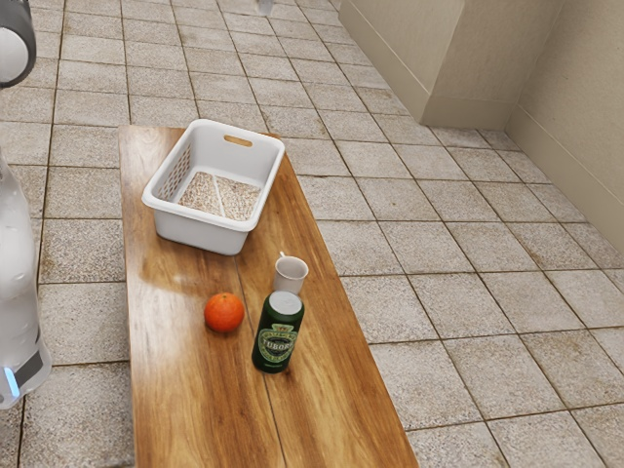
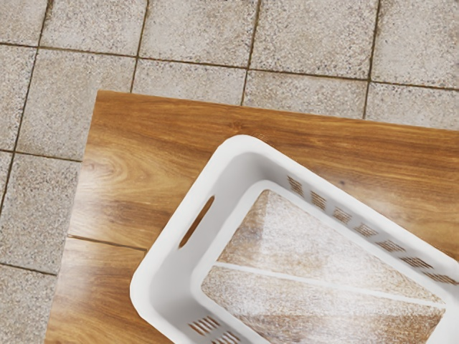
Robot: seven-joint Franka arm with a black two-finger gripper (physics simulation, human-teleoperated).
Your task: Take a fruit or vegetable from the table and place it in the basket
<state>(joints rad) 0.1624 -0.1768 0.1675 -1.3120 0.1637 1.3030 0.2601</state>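
A small grey tip of my gripper shows at the top edge of the exterior view, high up and far from the orange. The round orange fruit rests on the wooden table, nearer the camera than the basket and apart from it. The white basket stands upright at the table's far end, with nothing inside it. In the wrist view the basket lies below my hand, its handle slot and slatted sides visible.
Close to the orange stands a green bottle-like can with a pale top, and a white cup is just behind it. The wooden table has a long edge toward the exterior view's right, with tiled floor beyond.
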